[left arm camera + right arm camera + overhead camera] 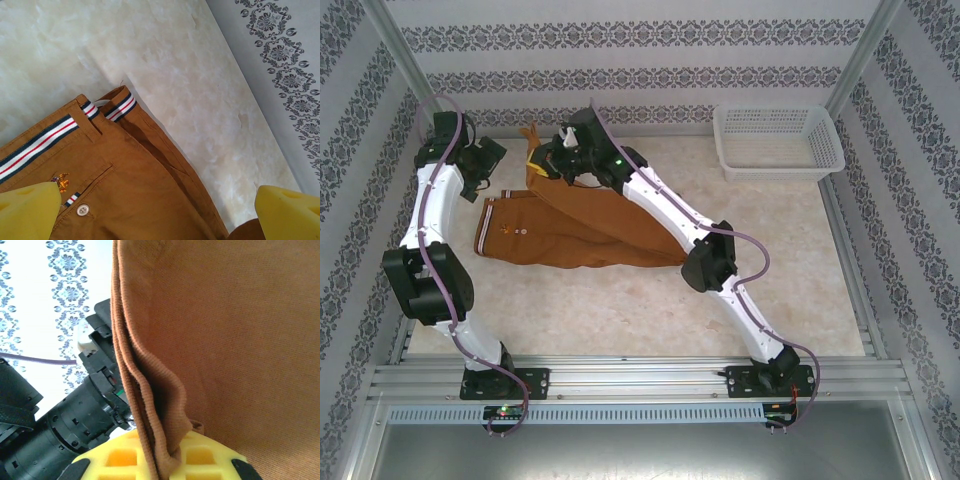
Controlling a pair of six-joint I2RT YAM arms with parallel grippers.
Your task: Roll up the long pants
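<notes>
My right gripper [162, 460] is clenched on the long pants [240, 340]: in the right wrist view a thick fold of the rust-brown cloth is pinched between the yellow pads [120, 460] and hangs up and away from them in ribbed layers. From above, that gripper [552, 160] sits near the far edge of the table [620, 310], with the end of one trouser leg bunched and lifted off the surface beside it.

My left gripper [157, 215] is spread wide and holds nothing. Its two yellow fingers [287, 212] sit at the lower corners of the left wrist view, with the waist of the long pants [125, 190] below them. I can see the striped waistband edge [37, 145], a small light button [82, 210] and a slanted pocket opening. Whether the fingers touch the cloth I cannot tell. In the top view this gripper [485, 165] is at the far left of the table, just beyond the waistband.

The long pants [590, 225] lie left of the table's centre, waist to the left and legs running right, with one leg folded back diagonally toward the far edge, where my right gripper has it. A white basket [775, 172] stands in the far right corner, well apart from the garment
</notes>
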